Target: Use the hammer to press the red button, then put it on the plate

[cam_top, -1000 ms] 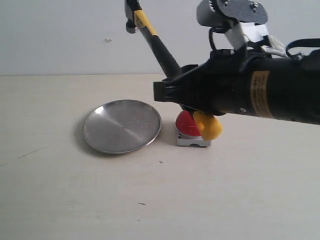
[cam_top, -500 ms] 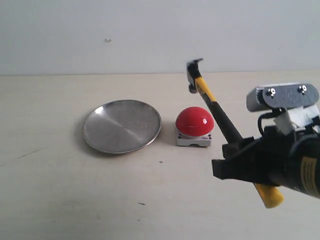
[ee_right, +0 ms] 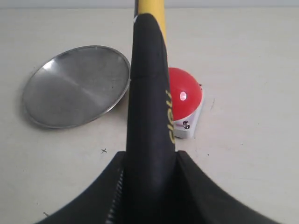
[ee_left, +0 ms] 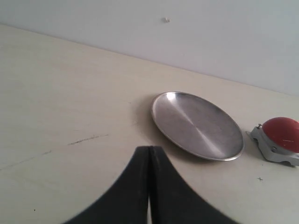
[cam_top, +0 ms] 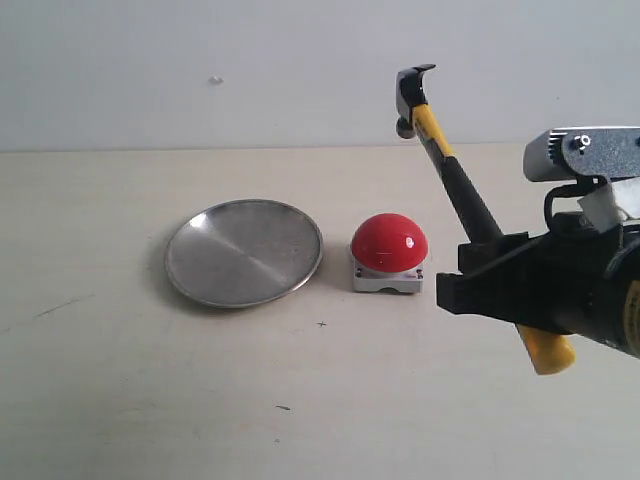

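Holding the small black-and-yellow claw hammer [cam_top: 452, 175] aloft at right of frame.
Clamping its handle in the right gripper [ee_right: 149, 186], above-right of the glossy red dome button [cam_top: 389, 243] and round silver metal plate [cam_top: 243, 252] at centre-left; pinching the left gripper [ee_left: 149, 186] together, empty.

the hammer [cam_top: 458, 185] is off the desk [cam_top: 150, 400], gripped on the black part of its handle by the right hand [ee_right: 149, 161], which is clamped around it. it hangs tilted: the dark claw head is high, seen above the line of the desk's far edge, and the yellow looped tip is low, toward the right edge. the red button [cam_top: 389, 243] – a glossy dome on a squat grey square base – sits upright about midway along the desk, nearer the far edge, apart from the hammer. the plate [cam_top: 244, 251] – round, shallow, brushed silver, thin-rimmed – lies flat just beside the button on its left-edge side, a narrow gap between them.
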You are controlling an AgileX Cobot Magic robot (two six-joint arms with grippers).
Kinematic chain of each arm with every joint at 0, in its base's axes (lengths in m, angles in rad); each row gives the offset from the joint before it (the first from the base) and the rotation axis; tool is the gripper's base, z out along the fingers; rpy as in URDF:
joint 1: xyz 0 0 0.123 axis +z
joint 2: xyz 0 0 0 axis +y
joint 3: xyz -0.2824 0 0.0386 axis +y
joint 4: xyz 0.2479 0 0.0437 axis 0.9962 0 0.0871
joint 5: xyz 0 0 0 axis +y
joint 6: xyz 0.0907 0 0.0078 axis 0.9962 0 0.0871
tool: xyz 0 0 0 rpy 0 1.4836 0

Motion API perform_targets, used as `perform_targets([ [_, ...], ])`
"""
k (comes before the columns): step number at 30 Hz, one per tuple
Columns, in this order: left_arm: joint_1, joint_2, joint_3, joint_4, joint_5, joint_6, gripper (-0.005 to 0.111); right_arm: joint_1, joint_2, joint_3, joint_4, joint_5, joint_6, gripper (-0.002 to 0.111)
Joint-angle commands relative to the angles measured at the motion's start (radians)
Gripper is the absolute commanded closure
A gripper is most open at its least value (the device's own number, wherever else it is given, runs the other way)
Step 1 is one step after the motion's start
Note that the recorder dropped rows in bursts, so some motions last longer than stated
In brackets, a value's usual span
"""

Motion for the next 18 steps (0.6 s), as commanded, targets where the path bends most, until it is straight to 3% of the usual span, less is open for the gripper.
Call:
perform_targets([
  [1, 0.003, -0.006, 0.002, -0.005, -0.003, -0.008, 0.107, -0.003, 0.027, -0.013, -0.03, -0.003, -0.012, 0.108],
  [8, 0.003, -0.006, 0.002, -0.005, -0.003, -0.008, 0.107, -0.003, 0.28, -0.006, -0.002, -0.068, 0.013, 0.108],
  [14, 0.003, -0.006, 0.002, -0.005, -0.003, -0.008, 0.107, -0.003, 0.171, -0.086, -0.005, -0.105, 0.013, 0.108],
  [18, 0.003, -0.006, 0.002, -0.005, -0.003, -0.008, 0.107, -0.003, 0.108, -0.237, -0.03, -0.183, 0.013, 0.108],
])
